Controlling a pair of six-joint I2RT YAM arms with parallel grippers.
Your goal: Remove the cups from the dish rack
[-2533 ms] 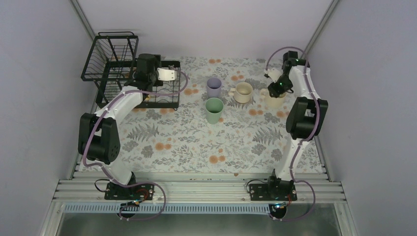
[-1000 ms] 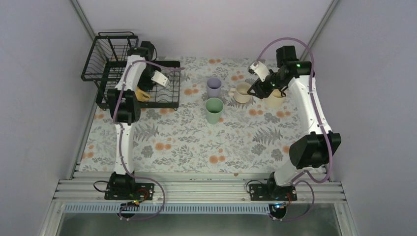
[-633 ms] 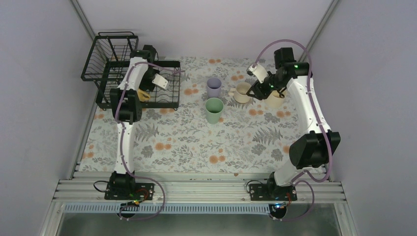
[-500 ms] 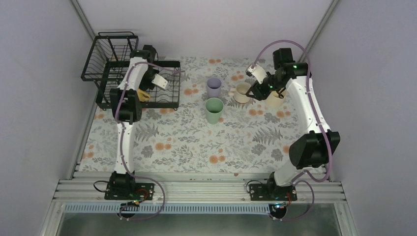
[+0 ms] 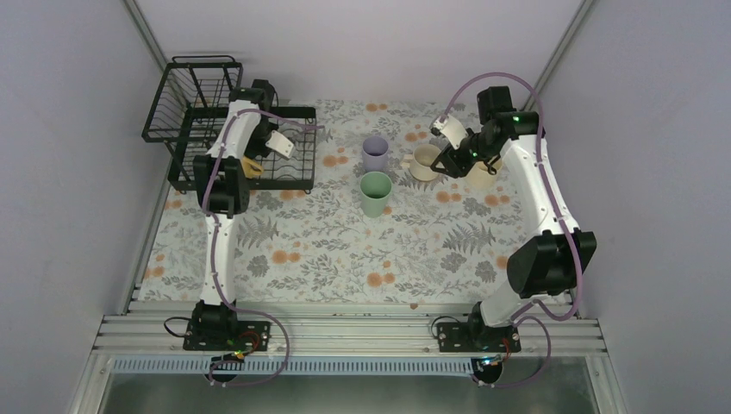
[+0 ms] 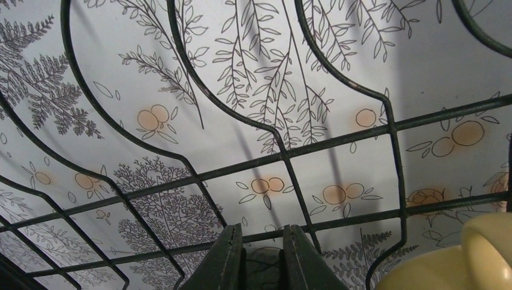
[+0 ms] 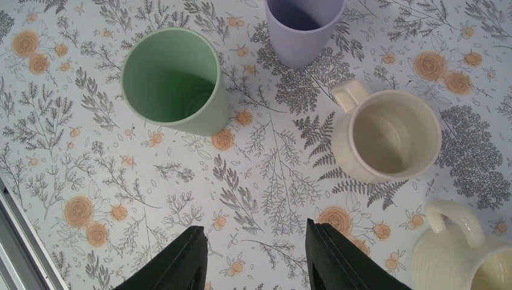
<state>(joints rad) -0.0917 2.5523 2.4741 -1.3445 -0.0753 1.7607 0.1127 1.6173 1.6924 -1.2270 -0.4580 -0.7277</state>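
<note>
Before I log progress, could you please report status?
Left end effector nearly closed, over dish rack wires. Right end effector open, empty, above unloaded cups. Yellow mug still in rack. No obstruction seen.

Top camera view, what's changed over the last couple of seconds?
The left arm stretched out, bringing its tool down into the dish rack beside the yellow mug. The right tool drew back left from the ribbed cream mug and hangs open. The lavender cup, mint cup and plain cream mug stayed put.

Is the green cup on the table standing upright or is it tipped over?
Upright. The green cup stands on its base on the table, open mouth facing up.
</note>
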